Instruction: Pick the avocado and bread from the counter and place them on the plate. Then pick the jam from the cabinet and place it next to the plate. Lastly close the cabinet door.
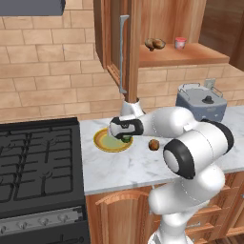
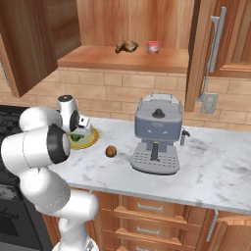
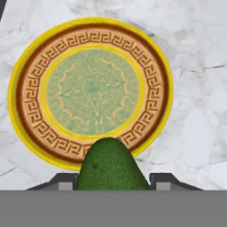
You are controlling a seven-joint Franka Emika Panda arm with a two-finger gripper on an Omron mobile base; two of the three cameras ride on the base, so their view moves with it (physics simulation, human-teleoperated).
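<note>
Basically the claw (image 3: 113,184) gripped the avocado (image 3: 113,165) over the plate (image 3: 26,62) near its rim, so an early release could roll it onto the bench (image 3: 199,111).

White marble counter (image 1: 119,167) with plate (image 1: 102,143), bread (image 1: 153,145), coffee machine (image 2: 157,132).
</note>
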